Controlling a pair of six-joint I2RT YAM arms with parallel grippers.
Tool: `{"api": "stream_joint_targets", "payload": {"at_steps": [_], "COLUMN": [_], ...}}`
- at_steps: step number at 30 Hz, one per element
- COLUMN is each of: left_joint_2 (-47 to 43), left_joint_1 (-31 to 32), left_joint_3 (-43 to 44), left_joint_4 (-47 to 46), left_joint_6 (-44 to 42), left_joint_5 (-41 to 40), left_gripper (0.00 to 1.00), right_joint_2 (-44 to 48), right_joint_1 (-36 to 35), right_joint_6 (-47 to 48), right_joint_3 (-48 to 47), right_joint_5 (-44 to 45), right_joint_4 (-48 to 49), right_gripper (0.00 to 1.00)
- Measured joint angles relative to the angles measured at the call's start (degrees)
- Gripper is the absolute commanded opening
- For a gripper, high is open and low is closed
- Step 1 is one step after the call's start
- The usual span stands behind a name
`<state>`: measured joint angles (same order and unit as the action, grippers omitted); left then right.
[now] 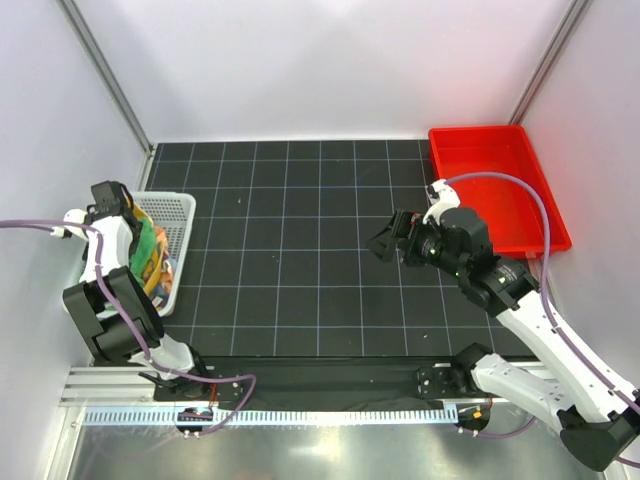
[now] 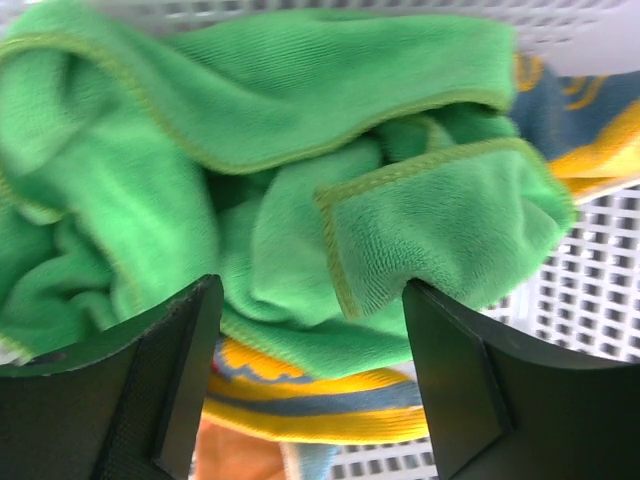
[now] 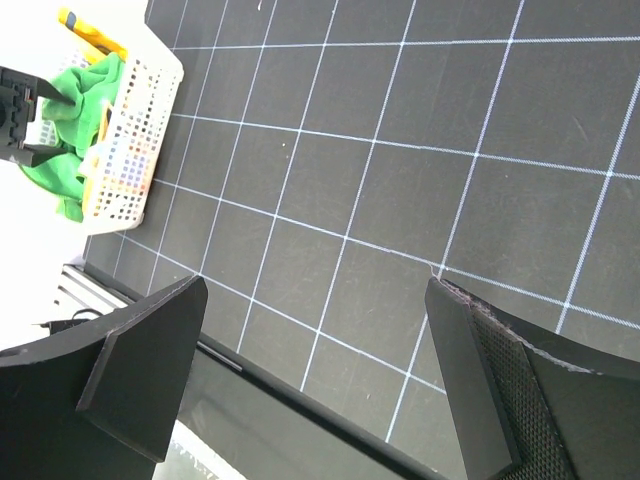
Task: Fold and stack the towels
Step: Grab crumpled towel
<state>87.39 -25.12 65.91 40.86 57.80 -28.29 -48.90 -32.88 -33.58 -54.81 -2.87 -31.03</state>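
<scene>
Towels lay crumpled together in a white perforated basket (image 1: pixel 178 212) at the left edge of the black gridded table (image 1: pixel 300 250), about midway between its near and far edges. The left gripper (image 2: pixel 310 300) hung low over them with its jaws spread wide and nothing clamped. The two dark fingers (image 2: pixel 170 380) stood on either side of a bunched fold of the green towel (image 2: pixel 250 170), and the right-hand one sat at the hemmed corner of that fold, though actual contact could not be made out. The green towel was plush, heaped uppermost, with stitched edges curling in several directions. Under it showed the yellow-orange towel (image 2: pixel 330 405) with a dark blue band, and a scrap of orange and pale cloth below that, too cut off to identify. The heap had no clear long axis of its own; it filled only part of the basket, whose length ran from near to far. The right gripper (image 3: pixel 315 290) hovered above bare table right of centre, jaws likewise wide apart and empty, near the red tray (image 1: pixel 500 190) at the far right corner.
</scene>
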Motion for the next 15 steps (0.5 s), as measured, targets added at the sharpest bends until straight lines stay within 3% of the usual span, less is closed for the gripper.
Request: {"api": "stream_joint_targets", "payload": {"at_steps": [2, 5, 9, 12, 15], "left_joint_2": [0.5, 1.4, 2.1, 2.1, 1.9], "left_joint_1": [0.0, 0.0, 0.0, 0.0, 0.0], "left_joint_3": [0.0, 0.0, 0.1, 0.6, 2.4], "left_joint_4": [-2.0, -4.6, -7.0, -7.6, -7.4], "left_joint_6": [-0.5, -1.7, -2.9, -4.2, -5.8], "left_joint_5": [0.9, 2.7, 4.7, 5.9, 8.1], "left_gripper": [0.7, 0.53, 0.14, 0.01, 0.0], "right_joint_2": [-0.6, -1.3, -1.6, -1.4, -1.0], "right_joint_1": [0.0, 0.0, 0.0, 0.0, 0.0], "right_joint_6": [-0.3, -0.6, -0.7, -0.7, -0.6], "right_joint_3": [0.0, 0.0, 0.0, 0.0, 0.0], "right_joint_5": [-0.2, -0.5, -0.5, -0.4, -0.2], "right_joint_4": [0.3, 0.7, 0.6, 0.6, 0.5], "right_gripper": [1.0, 1.0, 1.0, 1.0, 1.0]}}
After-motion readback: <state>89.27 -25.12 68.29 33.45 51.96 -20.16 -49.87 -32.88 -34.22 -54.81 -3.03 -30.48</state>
